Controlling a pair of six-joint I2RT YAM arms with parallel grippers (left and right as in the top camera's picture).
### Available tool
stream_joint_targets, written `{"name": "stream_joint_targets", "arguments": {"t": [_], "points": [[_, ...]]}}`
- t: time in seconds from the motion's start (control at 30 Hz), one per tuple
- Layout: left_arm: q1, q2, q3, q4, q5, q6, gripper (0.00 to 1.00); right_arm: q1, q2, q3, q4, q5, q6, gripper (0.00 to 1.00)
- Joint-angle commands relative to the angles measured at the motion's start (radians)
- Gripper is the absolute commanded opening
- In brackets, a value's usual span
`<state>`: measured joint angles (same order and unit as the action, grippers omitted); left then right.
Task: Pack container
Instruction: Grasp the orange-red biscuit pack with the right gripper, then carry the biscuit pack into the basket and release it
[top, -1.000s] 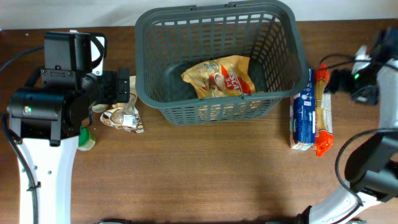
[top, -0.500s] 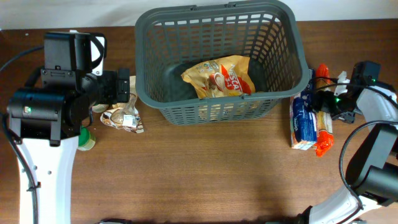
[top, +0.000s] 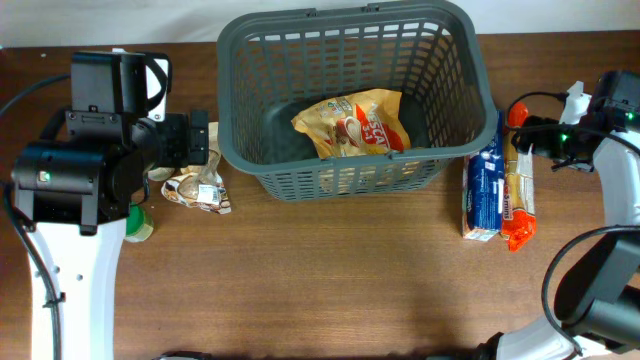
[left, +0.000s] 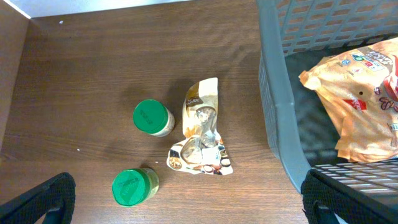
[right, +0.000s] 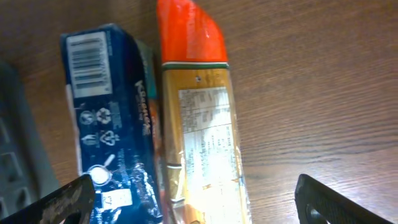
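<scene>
The dark grey basket stands at the table's back middle with an orange snack bag inside. My left gripper is open and empty, left of the basket, above a crumpled pouch. In the left wrist view the open jaws frame the pouch beside the basket wall. My right gripper is open, over the far end of a blue box and an orange-gold packet. In the right wrist view both the box and the packet lie between the open jaws, not gripped.
Two green-lidded jars stand left of the pouch; one shows overhead. The basket's edge shows at the left of the right wrist view. Brown table surface stretches in front.
My right gripper came down and left onto the packets half a second ago, then drew back up and to the right. The left arm has not moved.
</scene>
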<state>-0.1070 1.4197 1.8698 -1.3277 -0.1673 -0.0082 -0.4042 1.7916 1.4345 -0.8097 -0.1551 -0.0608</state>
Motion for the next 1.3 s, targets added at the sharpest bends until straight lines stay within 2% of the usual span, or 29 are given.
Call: {"name": "stream_joint_targets", "arguments": {"t": [0.0,0.17,0.27,0.37,0.4,0.47,0.53,0.6,0.67,0.77,0.87,0.9,0.93,1.03,1.13,1.2,1.27], "points": [[0.005,0.004,-0.004,-0.001,0.006,-0.003,0.99,0.004,0.033,-0.005,0.018,0.037,-0.002,0.94],[0.005,0.004,-0.004,-0.001,0.006,-0.003,0.99,0.003,0.138,-0.005,0.034,0.037,-0.002,0.94],[0.005,0.004,-0.004,-0.001,0.006,-0.003,0.99,0.005,0.192,-0.005,0.032,0.035,-0.001,0.9],[0.005,0.004,-0.004,-0.001,0.006,-0.003,0.99,0.005,0.223,-0.008,0.028,0.035,0.025,0.83],[0.005,0.004,-0.004,-0.001,0.006,-0.003,0.99,0.005,0.227,-0.012,0.03,0.036,0.036,0.75],[0.005,0.004,-0.004,-0.001,0.007,-0.003,0.99,0.005,0.227,-0.019,0.037,0.036,0.037,0.69],[0.005,0.004,-0.004,-0.001,0.006,-0.003,0.99,0.005,0.227,-0.036,0.06,0.037,0.036,0.7],[0.005,0.004,-0.004,-0.001,0.007,-0.003,0.99,0.005,0.236,-0.066,0.092,0.066,0.036,0.77],[0.005,0.004,-0.004,-0.001,0.007,-0.003,0.99,0.005,0.248,-0.074,0.091,0.067,0.036,0.77],[0.005,0.004,-0.004,-0.001,0.006,-0.003,0.99,0.005,0.277,-0.084,0.08,0.064,0.044,0.68],[0.005,0.004,-0.004,-0.001,0.006,-0.003,0.99,0.005,0.274,-0.081,0.051,0.062,0.043,0.34],[0.005,0.004,-0.004,-0.001,0.007,-0.003,0.99,0.004,0.258,-0.05,0.013,0.058,0.044,0.12],[0.005,0.004,-0.004,-0.001,0.006,-0.003,0.99,0.004,0.244,-0.024,-0.013,0.058,0.044,0.04],[0.005,0.004,-0.004,-0.001,0.006,-0.003,0.99,0.005,0.159,0.136,-0.15,0.059,0.043,0.04],[0.005,0.004,-0.004,-0.001,0.007,-0.003,0.99,0.015,0.037,0.489,-0.323,0.058,0.043,0.04],[0.005,0.004,-0.004,-0.001,0.006,-0.003,0.99,0.041,-0.002,0.684,-0.376,0.055,0.04,0.04],[0.005,0.004,-0.004,-0.001,0.007,-0.003,0.99,0.105,-0.026,0.875,-0.402,-0.015,-0.045,0.04]]}}
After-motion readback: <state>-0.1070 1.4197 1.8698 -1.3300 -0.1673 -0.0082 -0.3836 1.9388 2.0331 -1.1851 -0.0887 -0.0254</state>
